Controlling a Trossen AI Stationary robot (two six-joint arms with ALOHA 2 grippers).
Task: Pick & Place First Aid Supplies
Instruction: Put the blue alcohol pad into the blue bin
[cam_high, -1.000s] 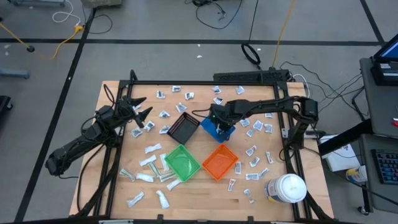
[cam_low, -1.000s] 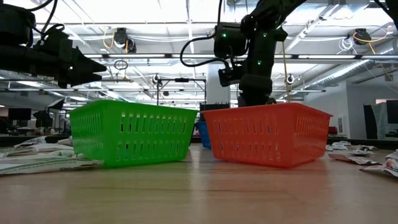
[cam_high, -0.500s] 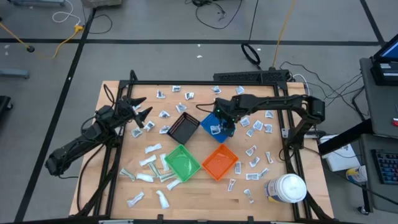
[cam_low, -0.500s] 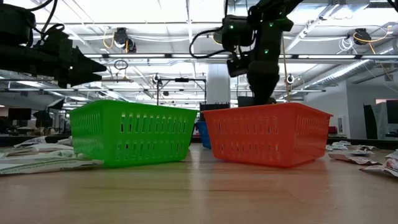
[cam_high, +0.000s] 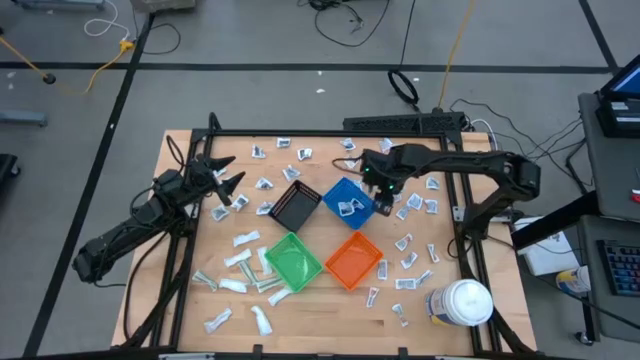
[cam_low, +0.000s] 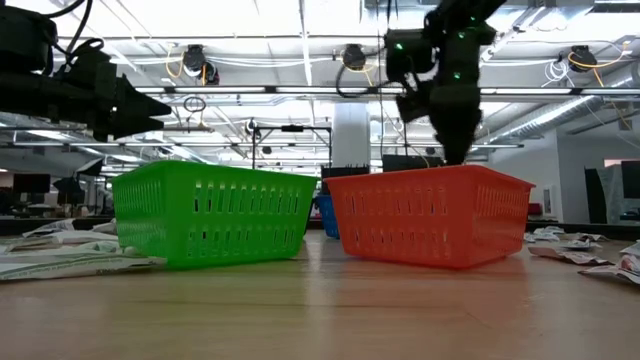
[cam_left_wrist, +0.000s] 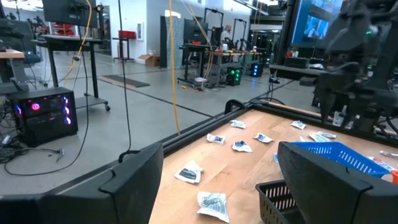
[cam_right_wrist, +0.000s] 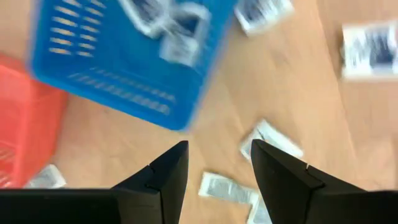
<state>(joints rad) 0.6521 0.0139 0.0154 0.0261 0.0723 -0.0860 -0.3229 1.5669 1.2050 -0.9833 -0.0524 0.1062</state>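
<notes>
The first aid supplies are small white packets (cam_high: 262, 184) scattered flat over the wooden table; a few lie in the blue bin (cam_high: 347, 198). In the right wrist view those packets (cam_right_wrist: 168, 25) show inside the blue bin (cam_right_wrist: 118, 68), and others (cam_right_wrist: 270, 140) lie on the bare wood below my fingers. My right gripper (cam_high: 386, 203) hangs open and empty, pointing down, just right of the blue bin and above loose packets. My left gripper (cam_high: 228, 181) waits open at the table's left, held level above the table.
A black bin (cam_high: 295, 207), a green bin (cam_high: 292, 262) and an orange bin (cam_high: 354, 261) stand mid-table beside the blue one. A large white jar (cam_high: 460, 302) sits at the near right corner. A black frame (cam_high: 300, 133) borders the table.
My right gripper has risen from over the blue bin and gone toward the table's right edge. It now stands past the bin's right side, and the packets in the bin have come into view. The left arm has kept still.
</notes>
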